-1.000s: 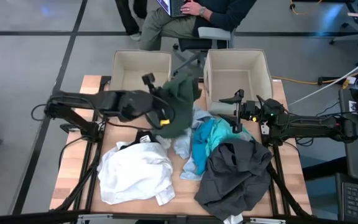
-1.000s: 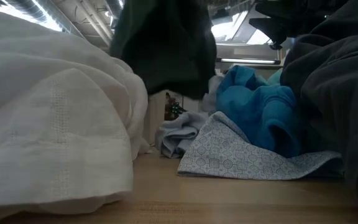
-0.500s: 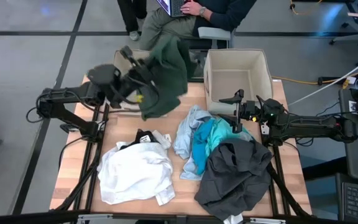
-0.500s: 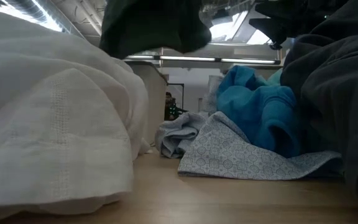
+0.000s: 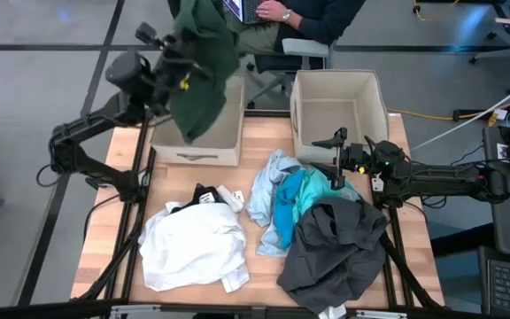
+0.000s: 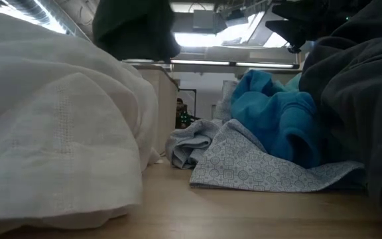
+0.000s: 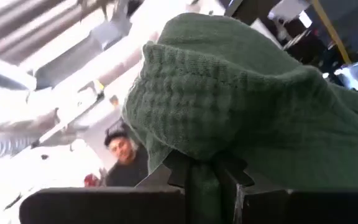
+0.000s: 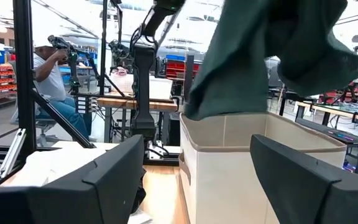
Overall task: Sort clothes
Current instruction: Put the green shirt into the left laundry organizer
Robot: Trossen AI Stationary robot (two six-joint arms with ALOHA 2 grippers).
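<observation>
Left end effector [image 5: 182, 55] clamps the dark green garment [image 5: 200, 64] above the left bin [image 5: 197, 146]; right end effector [image 5: 336, 161] fingers apart.

Green garment [image 5: 200, 66] over left bin [image 5: 197, 149]

I work in a robotics lab or workshop. Around my wooden table [image 5: 109, 232] I see a grey floor [image 5: 25, 89], metal frames [image 8: 22, 81], other robot arms [image 8: 143, 74] on benches, and seated people [image 8: 51, 84].

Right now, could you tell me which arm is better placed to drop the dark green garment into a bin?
Left: the left gripper already holds the dark green garment above the left bin. The right gripper waits open, by the pile.
</observation>
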